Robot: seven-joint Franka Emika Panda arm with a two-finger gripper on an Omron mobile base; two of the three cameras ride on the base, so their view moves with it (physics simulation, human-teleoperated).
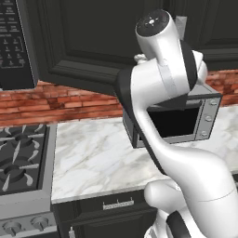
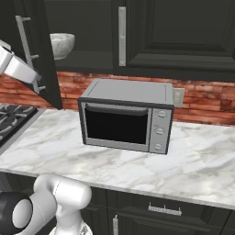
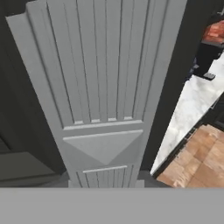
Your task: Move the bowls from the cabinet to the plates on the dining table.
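**Occlusions and cut-offs at this moment**

You see most of the marbled bowl (image 2: 61,45) in the right base view; the swung-open cabinet door (image 2: 34,50) covers its left side but its foot shows. In the left base view the arm (image 1: 172,93) blocks most of the grey oven (image 1: 204,118) on the counter (image 1: 93,153), so only its right control strip and part of the window show. The stove (image 1: 21,158) is cut by the left edge. In the hand view, a ribbed grey surface (image 3: 100,87) sits so close you cannot tell what it is.
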